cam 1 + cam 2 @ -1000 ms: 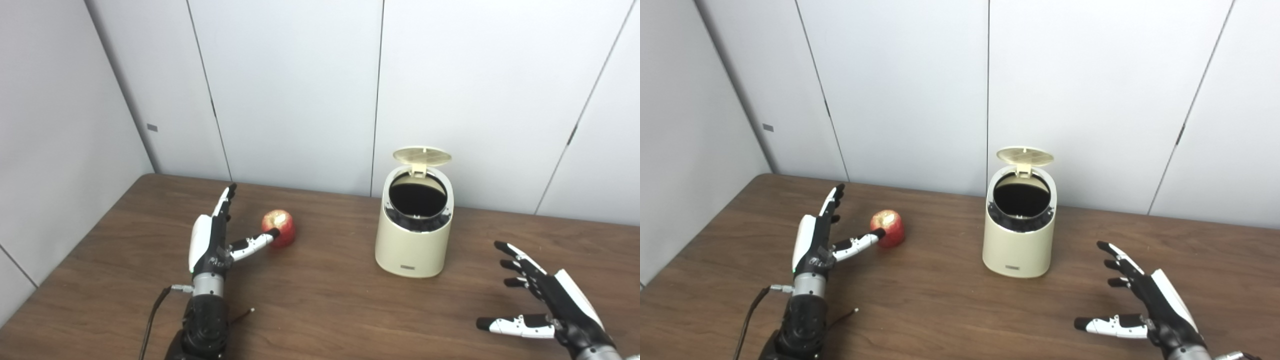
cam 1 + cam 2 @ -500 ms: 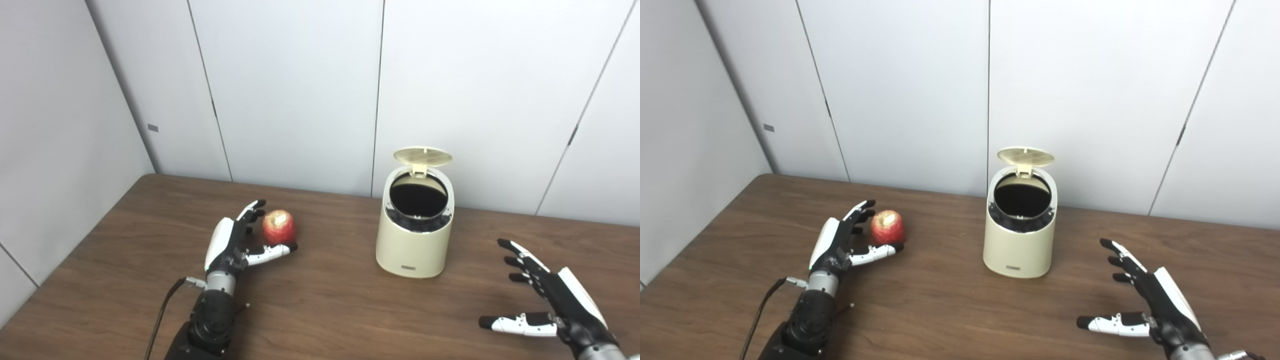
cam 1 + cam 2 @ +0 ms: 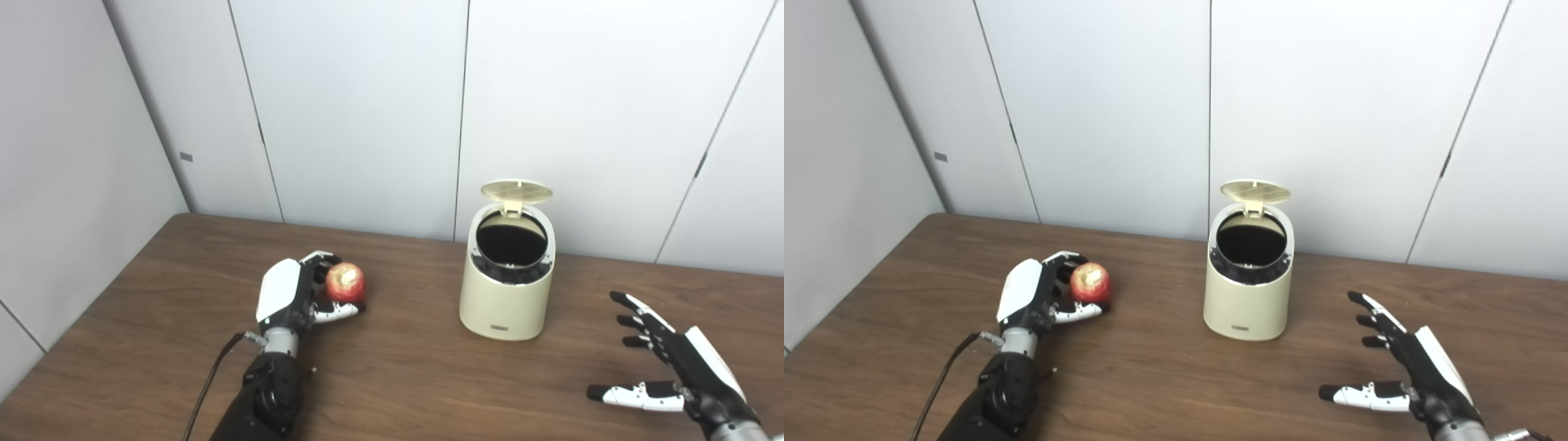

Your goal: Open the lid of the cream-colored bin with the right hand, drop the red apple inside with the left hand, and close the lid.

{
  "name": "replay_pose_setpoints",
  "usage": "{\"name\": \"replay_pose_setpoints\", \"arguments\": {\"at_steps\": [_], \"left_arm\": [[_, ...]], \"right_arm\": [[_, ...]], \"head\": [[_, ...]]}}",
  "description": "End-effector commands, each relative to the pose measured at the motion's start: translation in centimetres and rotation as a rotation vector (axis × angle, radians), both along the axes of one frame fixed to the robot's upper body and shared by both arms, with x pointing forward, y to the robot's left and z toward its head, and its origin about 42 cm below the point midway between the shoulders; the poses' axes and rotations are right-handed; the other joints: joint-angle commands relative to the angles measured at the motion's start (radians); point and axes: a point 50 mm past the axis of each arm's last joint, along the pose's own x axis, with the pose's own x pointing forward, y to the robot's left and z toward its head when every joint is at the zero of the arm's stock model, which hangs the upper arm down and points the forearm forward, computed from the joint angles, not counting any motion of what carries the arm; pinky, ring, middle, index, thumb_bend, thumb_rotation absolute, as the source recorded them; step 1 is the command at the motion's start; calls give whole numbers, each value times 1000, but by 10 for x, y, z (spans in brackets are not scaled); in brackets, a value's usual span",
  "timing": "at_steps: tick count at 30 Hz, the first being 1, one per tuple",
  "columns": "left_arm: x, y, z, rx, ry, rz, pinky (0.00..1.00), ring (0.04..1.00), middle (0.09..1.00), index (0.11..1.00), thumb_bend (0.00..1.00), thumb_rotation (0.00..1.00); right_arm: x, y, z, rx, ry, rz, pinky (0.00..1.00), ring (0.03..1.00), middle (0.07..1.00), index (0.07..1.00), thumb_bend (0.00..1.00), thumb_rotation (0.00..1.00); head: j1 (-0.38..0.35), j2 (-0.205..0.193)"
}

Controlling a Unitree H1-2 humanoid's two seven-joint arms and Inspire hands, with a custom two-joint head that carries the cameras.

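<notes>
While left hand (image 3: 288,294) clasps red apple (image 3: 346,282) | right hand (image 3: 1415,367) spread, empty | bin (image 3: 1247,288) lid (image 3: 1255,190) up

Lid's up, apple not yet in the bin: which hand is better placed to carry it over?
Left. The left hand is already curled around the apple on the table. The right hand hangs open past the far side of the bin, holding nothing.

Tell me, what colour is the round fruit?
Red apple, clearest in the left eye view.
</notes>
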Motion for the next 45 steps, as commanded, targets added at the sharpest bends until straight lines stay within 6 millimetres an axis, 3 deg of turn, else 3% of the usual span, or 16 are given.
{"name": "replay_pose_setpoints", "arguments": {"at_steps": [1,4,15,18,22,28,35,40,45], "left_arm": [[5,-3,-1,-4,-20,2,445,507,492,557,590,21],[8,-2,-6,1,-41,8,375,444,449,523,528,2],[2,-7,1,-38,-184,-16,259,362,438,509,523,0],[-3,-17,18,-65,-276,-49,278,379,434,510,523,0],[-9,-34,51,-122,-381,-114,314,385,429,511,522,0],[-16,-64,101,-161,-501,-204,330,404,437,514,521,0],[-15,-100,142,-188,-588,-283,294,374,437,507,522,0],[-9,-138,153,-182,-601,-360,285,391,478,486,525,0],[-4,-155,149,-204,-585,-388,288,383,465,493,526,0]], "right_arm": [[1,-1,19,-11,-78,1,762,876,946,898,792,155],[-1,-1,20,-9,-78,0,757,877,944,895,790,151],[-4,3,13,-15,-71,-9,739,863,922,888,778,153],[-2,7,10,-16,-70,-12,756,867,917,887,779,177],[1,12,6,-10,-70,-6,727,864,924,887,791,214],[3,15,4,-40,-65,-6,764,876,927,892,777,228],[5,19,-1,-31,-67,-15,738,860,921,889,783,240],[7,26,-2,-23,-66,-20,711,843,921,889,782,224],[7,28,-2,-26,-66,-16,694,829,925,898,765,215]], "head": [[0,1],[-3,3],[-42,2],[-89,2],[-137,-1],[-186,-6],[-226,-18],[-247,-23],[-255,-27]]}}
